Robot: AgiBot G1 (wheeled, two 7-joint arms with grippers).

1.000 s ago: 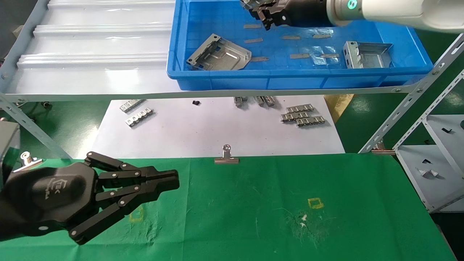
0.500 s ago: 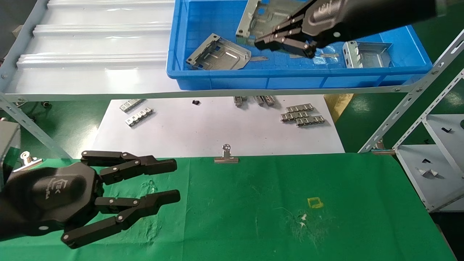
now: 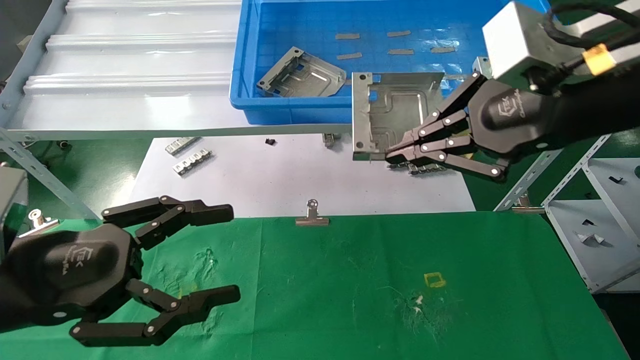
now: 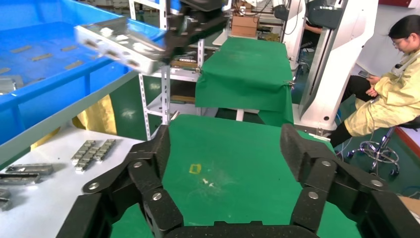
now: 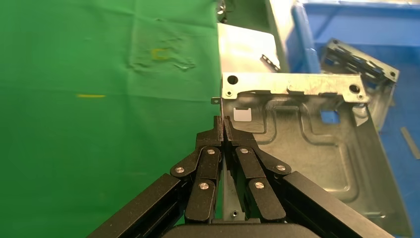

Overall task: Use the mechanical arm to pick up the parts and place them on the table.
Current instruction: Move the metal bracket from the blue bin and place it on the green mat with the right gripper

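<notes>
- My right gripper [image 3: 395, 156] is up in the air in front of the blue bin [image 3: 300, 107], over the white sheet [image 3: 280, 175], with its fingers pinched tight together on the near edge of a grey metal part [image 3: 387, 112].
- From my right wrist camera the fingertips [image 5: 223, 130] meet on the plate's edge, and the held part [image 5: 317, 144] spreads out beyond and to one side of them, flanged edge with holes farthest from the palm.
- The plate hangs roughly flat-faced toward my head camera, clear of the bin and the sheet, touching nothing but the fingers.
- A second part [image 3: 302, 75] lies inside the bin on its floor, well apart from the claw.
- My left gripper [image 3: 200, 257] sits low over the near-left of the green table [image 3: 375, 300], fingers spread wide, nothing between them.
- From the left wrist camera I see those open fingers [image 4: 302, 153] framing bare green cloth, with the held part [image 4: 121, 42] far off above.
- Small slotted strips [image 3: 192, 155] lie on the white sheet; a binder clip [image 3: 312, 214] sits at the table's far edge.
</notes>
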